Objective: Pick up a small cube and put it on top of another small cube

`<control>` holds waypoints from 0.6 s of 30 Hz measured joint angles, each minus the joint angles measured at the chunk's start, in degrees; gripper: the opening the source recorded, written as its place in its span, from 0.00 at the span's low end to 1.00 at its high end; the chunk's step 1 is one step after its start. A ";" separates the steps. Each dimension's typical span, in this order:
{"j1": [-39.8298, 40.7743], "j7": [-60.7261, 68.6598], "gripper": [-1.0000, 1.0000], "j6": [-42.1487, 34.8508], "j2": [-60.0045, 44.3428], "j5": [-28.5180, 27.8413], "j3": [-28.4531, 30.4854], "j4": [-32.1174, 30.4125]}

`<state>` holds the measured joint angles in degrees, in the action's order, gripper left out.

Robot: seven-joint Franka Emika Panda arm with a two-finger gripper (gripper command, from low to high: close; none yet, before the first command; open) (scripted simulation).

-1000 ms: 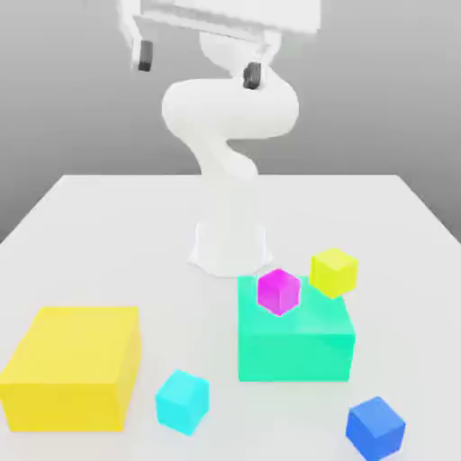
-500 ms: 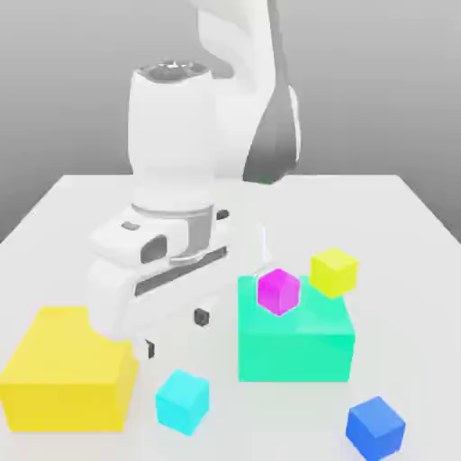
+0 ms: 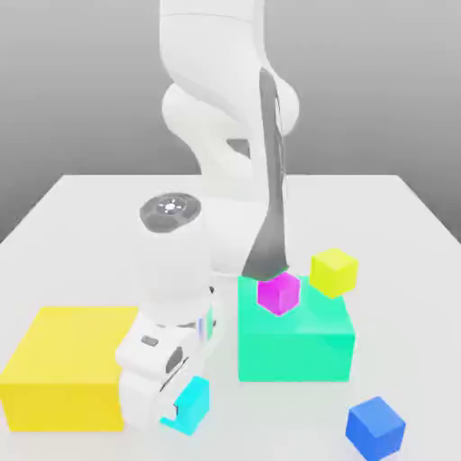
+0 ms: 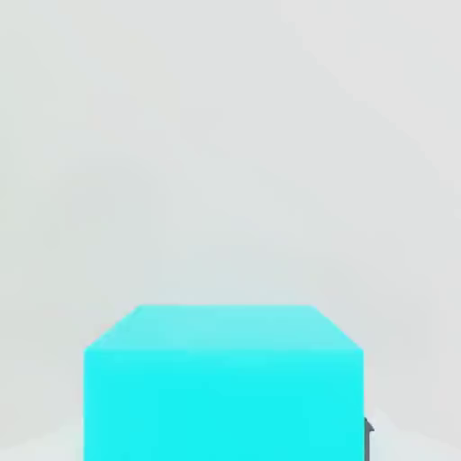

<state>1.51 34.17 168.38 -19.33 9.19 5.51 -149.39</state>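
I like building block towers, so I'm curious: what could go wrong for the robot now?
The gripper is down at the cyan cube, so a crooked grip might let it twist or slip. The big yellow block is close beside the hand, so the hand could bump it. The magenta cube and green block might get knocked if the arm swings low.
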 joint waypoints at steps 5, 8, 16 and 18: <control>-1.86 -3.29 0.00 -7.25 9.00 -4.40 2.84 -1.69; -4.37 -9.75 0.00 -11.63 15.26 -8.11 2.29 -3.47; -11.21 -27.90 0.00 -22.47 31.88 -10.70 -4.39 -9.18; -12.80 -31.34 0.00 -25.18 36.03 -9.70 -6.59 -10.62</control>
<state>-11.29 2.83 143.20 16.70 -0.51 -1.09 -160.01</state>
